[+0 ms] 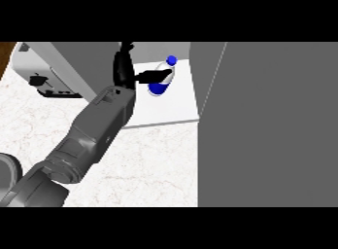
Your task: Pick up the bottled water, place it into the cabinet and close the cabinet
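left hand (129, 73) grips blue-labelled bottled water (161, 78) inside cabinet (164, 114).

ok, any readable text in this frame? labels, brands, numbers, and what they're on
None readable.
Bottled water: blue cap and blue band, no legible lettering; the left robot hand covers its middle.
Toaster at the counter's left: dark knob, no markings to read.
Cabinet: plain grey panels, no sign or number.

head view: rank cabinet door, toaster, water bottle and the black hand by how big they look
1. cabinet door, though nearest the camera
2. toaster
3. left hand and water bottle look alike; unranked.
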`<state>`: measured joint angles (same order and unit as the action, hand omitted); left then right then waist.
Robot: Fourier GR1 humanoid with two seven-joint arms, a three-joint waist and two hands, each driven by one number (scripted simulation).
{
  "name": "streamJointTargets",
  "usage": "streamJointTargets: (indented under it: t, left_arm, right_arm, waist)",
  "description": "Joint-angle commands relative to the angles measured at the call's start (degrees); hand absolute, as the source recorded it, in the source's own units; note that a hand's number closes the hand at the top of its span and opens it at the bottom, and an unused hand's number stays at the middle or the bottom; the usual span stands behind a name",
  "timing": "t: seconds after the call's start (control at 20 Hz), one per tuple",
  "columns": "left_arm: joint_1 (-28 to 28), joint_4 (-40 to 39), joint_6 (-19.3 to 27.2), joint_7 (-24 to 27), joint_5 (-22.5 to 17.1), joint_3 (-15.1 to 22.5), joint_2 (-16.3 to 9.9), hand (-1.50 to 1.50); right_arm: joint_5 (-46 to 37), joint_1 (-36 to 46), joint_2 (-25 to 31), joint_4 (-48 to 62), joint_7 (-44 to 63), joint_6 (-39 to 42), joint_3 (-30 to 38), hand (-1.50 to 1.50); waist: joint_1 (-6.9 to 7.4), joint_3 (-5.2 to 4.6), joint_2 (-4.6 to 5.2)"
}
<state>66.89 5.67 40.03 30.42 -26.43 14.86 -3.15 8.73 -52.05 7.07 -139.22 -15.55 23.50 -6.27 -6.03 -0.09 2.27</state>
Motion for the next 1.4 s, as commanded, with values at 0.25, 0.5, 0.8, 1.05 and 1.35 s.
streamJointTargets:
  t: [0.25,0.5,0.8,1.05,1.35]
  left_arm:
    - [1.5,4.2,-10.9,6.6,-2.4,-3.5,-0.7,-1.50]
    - [3.2,5.5,-17.0,7.9,-3.7,-5.3,1.2,-1.50]
    - [0.6,7.1,-18.7,7.7,-3.4,-5.7,2.8,-1.50]
    - [-5.9,14.1,-17.4,10.1,-5.3,-2.6,3.1,-1.50]
    - [-15.6,25.5,-20.6,6.7,-8.4,4.3,3.1,-1.50]
  right_arm:
    - [3.5,-2.2,0.5,-2.1,0.8,1.4,0.3,-1.50]
    - [3.4,0.5,-0.5,-0.7,2.1,0.5,-0.8,-1.50]
    - [5.3,-4.4,0.7,-6.2,3.9,1.3,0.4,-1.50]
    - [5.2,-3.7,-0.4,-5.8,4.0,0.6,0.1,-1.50]
    - [-1.2,-2.1,-3.8,-5.1,6.2,-2.8,-6.7,-1.50]
  waist:
    - [0.57,-0.04,-0.45]
    - [2.43,0.02,-0.84]
    - [4.26,0.07,-2.08]
    - [4.49,0.07,-2.46]
    - [5.66,0.03,-2.81]
